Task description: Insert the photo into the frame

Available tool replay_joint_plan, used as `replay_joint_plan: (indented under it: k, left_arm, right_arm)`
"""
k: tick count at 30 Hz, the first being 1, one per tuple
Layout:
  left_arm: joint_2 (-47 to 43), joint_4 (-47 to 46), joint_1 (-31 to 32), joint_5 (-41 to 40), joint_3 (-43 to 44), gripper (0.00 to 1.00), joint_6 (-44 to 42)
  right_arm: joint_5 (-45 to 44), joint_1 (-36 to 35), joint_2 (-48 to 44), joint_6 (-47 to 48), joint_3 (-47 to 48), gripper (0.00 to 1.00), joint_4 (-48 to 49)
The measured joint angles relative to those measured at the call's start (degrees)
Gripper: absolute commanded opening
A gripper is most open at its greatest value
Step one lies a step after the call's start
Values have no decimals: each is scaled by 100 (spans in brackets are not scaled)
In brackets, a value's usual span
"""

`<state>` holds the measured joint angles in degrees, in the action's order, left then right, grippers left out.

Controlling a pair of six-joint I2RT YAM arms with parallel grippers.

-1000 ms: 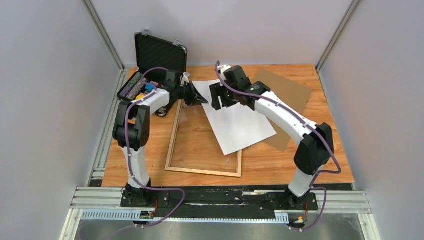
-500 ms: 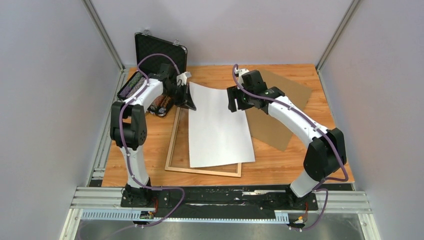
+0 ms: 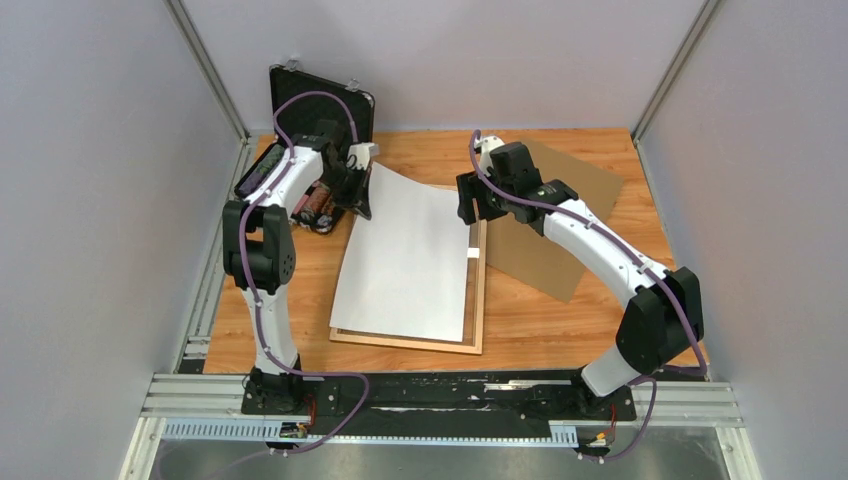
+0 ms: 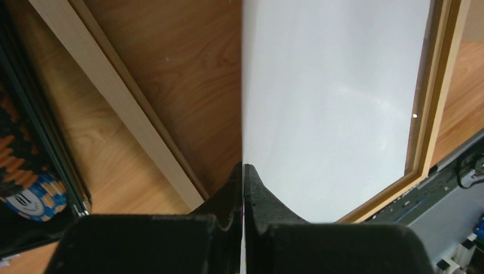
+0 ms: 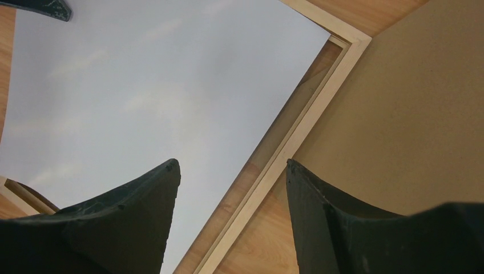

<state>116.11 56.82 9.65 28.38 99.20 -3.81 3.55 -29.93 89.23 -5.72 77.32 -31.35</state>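
My left hand point(image 4: 244, 165) is pinched shut on the far-left corner of the photo point(image 3: 410, 255), in the upper left of the overhead view. The sheet lies white back up, skewed over the frame point(image 3: 478, 295), whose right and bottom rails are showing. My right hand point(image 5: 231, 165) hangs with fingers spread, holding nothing, over the frame's upper right corner, beside the brown board point(image 3: 565, 215). I judge the print light, thin and floppy. It would crease easily and probably slide across the tabletop point(image 3: 540, 330). I'd take it gently by the edge at a second corner, never mid-sheet.
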Motion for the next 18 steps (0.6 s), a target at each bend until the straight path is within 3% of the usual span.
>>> replay_joint_plan:
  k: [5, 18]
  left_arm:
    - [337, 4, 0, -87, 363, 0, -61]
    - [461, -245, 4, 136, 310, 0, 247]
  right_arm:
    - [4, 0, -20, 28, -63, 67, 44]
    - [57, 46, -31, 79, -133, 67, 81]
